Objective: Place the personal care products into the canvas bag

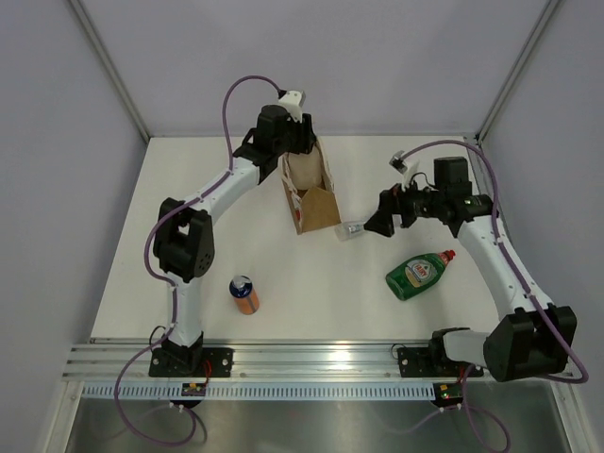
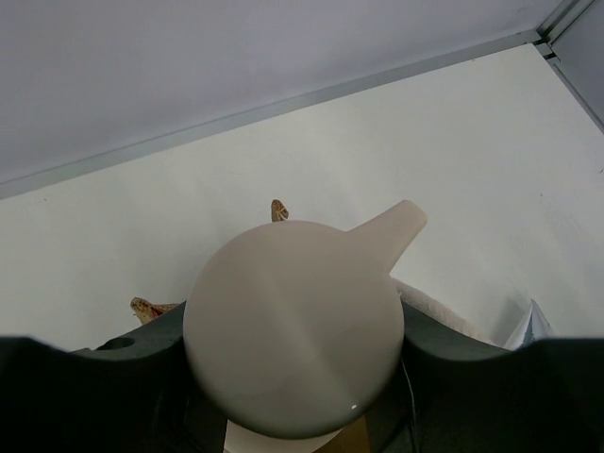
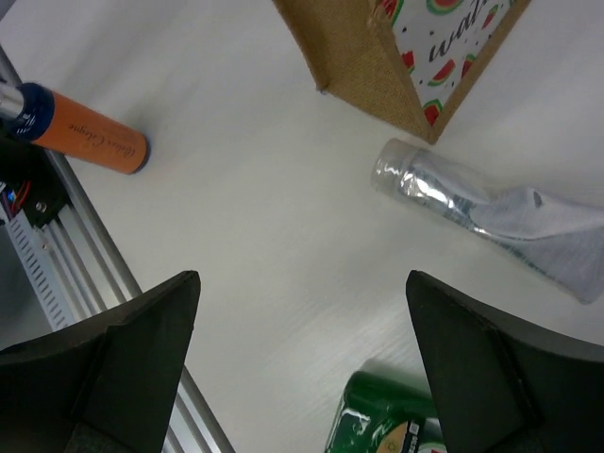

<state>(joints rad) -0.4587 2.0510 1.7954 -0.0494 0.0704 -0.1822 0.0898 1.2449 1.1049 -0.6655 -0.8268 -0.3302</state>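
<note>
Two grippers differ: the left gripper [image 1: 294, 151] is clamped on the soap bottle [image 2: 293, 330] at the open mouth of the canvas bag [image 1: 316, 203]; the right gripper [image 3: 302, 311], fingers apart, hovers at 3 o'clock of the squeeze tube [image 1: 351, 230], which lies at 4 o'clock of the canvas bag.

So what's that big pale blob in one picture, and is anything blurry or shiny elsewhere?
Left wrist view: the blob is the soap bottle, its pump top so close it looms large in the frame, softly lit. Right wrist view: the squeeze tube glints with glare; the near dark fingers look soft. Top view: even light, only faint shadows by the green bottle.
</note>
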